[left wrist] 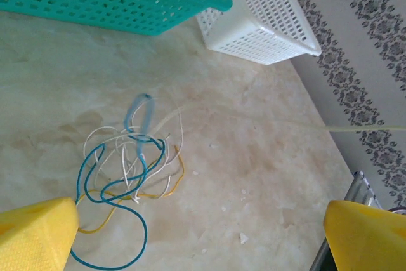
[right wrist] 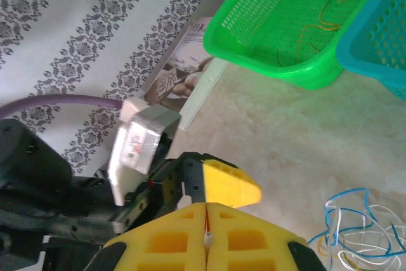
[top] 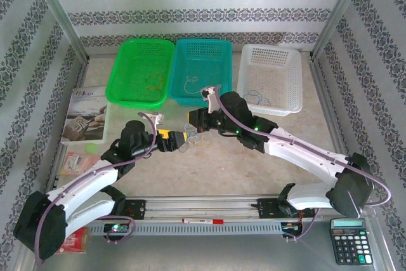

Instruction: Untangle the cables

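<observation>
table (top: 209, 169) carries three baskets along the far edge: green (top: 136, 101) on the left, teal (top: 190, 99) in the middle, white (top: 279, 110) on the right. they are probably drop spots for freed wires, since each already has a thin strand or two lying inside. both arms reach in to the middle of the table, just in front of the teal basket, so they meet over the same spot. left gripper (left wrist: 200, 239) is wide open and empty. its yellow fingers (left wrist: 35, 236) sit on either side of the tangle, well above the table, which reads as lined up to grab. right gripper (right wrist: 206, 220) is fully closed, pads pressed together, just beside the left one. a tiny pale speck shows at the seam, but i cannot tell if a strand is pinched there. cables (left wrist: 136, 150) lie on the bare table between the two grippers, near the teal basket. they are a loose knot of blue, white and yellowish loops crossing each other, so the task is not done. one pale strand runs out straight from the knot toward the right in the left wrist view. it looks taut, maybe pulled, but its end is out of frame.
</observation>
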Controlling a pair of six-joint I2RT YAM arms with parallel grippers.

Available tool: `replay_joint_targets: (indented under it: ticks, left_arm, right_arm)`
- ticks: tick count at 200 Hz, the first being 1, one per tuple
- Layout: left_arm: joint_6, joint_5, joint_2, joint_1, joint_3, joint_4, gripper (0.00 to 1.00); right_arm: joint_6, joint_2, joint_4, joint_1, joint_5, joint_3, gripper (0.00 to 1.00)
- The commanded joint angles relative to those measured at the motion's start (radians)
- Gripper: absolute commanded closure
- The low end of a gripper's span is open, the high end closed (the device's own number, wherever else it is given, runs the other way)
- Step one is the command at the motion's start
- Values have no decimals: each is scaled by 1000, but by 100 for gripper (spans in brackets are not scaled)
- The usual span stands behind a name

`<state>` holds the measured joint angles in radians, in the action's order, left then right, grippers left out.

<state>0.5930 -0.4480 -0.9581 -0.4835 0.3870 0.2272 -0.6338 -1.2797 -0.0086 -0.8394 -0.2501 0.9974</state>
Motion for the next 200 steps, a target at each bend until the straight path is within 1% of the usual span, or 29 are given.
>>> replay_joint_targets:
  ticks: [1,66,85,105,130,148,185,200]
  left_arm:
    - [-50,22,-42,-21,44,73,1]
    - [-61,18,-183,-58,111,166,4]
    - [-59,26,-207,-64,121,190,6]
    - [-55,32,-229,-66,120,216,13]
    - [-46,33,-260,-68,117,253,28]
    - [-42,29,-280,-68,114,273,36]
    - [-23,17,-322,-68,93,326,50]
    - [-13,14,-335,-67,82,344,54]
  right_arm:
    - [-22,37,21,9,-23,36,100]
    - [-35,56,26,9,-37,52,100]
    - [-44,56,35,9,-45,58,100]
    - [-52,57,42,9,-57,78,100]
    - [-61,53,47,10,-79,122,100]
    - [-73,51,59,10,-92,158,100]
    - [-84,37,76,15,-117,247,100]
    - [-87,27,82,25,-122,284,100]
